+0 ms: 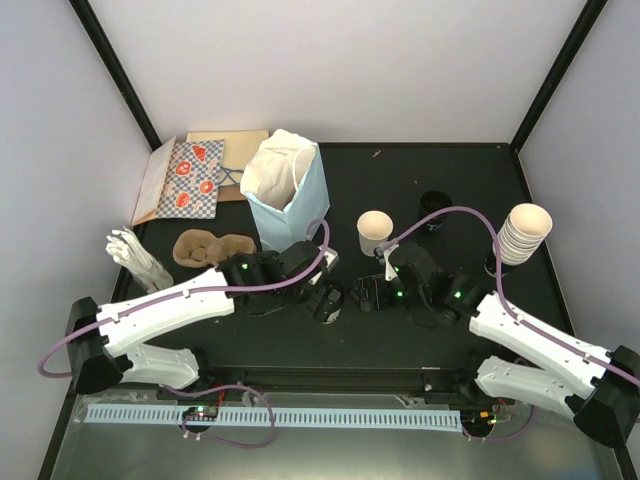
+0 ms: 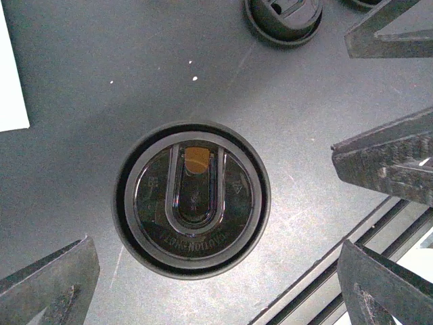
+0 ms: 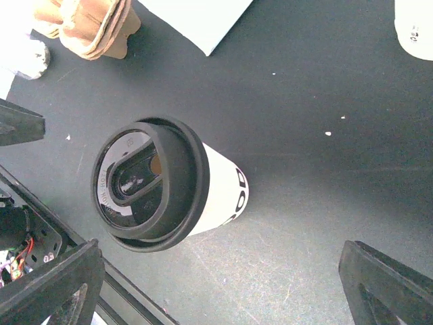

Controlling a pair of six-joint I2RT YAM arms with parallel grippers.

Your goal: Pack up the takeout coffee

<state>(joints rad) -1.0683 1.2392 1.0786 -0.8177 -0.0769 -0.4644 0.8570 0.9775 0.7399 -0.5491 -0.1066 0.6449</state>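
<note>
Left gripper (image 2: 215,242), right gripper (image 3: 222,244): splayed, empty

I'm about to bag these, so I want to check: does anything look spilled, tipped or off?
No spill shows. One cream cup right of the blue bag stands without a lid. The lidded cup looks capped.

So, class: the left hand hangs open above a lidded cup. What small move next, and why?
Probably lower the left hand straight down and close on the paper cup with the round black plastic lid: it sits centred between the open fingers, ungripped, and the light blue paper bag stands open nearby.
</note>
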